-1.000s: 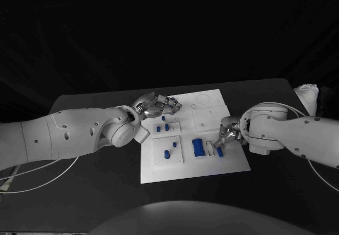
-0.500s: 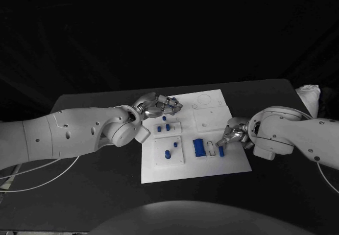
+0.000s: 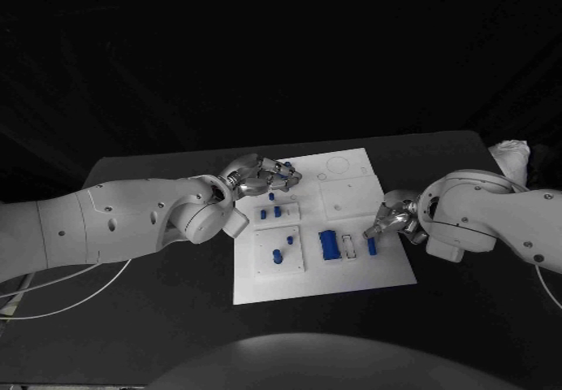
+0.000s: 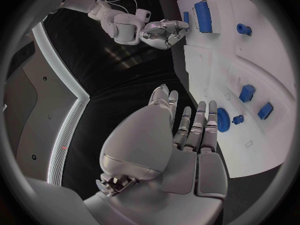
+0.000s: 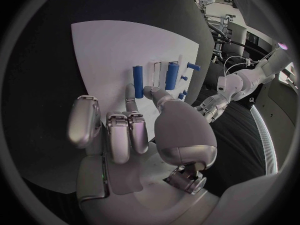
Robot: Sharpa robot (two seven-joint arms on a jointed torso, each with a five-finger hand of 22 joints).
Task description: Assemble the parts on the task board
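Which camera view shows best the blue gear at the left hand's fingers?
The left wrist view: the blue gear shows its toothed rim beside the left hand fingertips. In the head view it is a small blue spot. The right wrist view leaves it unclear.

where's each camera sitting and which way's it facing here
Head view: on the robot's head, looking down at the task board, both arms entering.
Left wrist view: behind the left hand, facing along the board, a blue gear-like part at its fingers.
Right wrist view: behind the right hand, facing the blue bars.
Shared: each wrist view shows the other hand.
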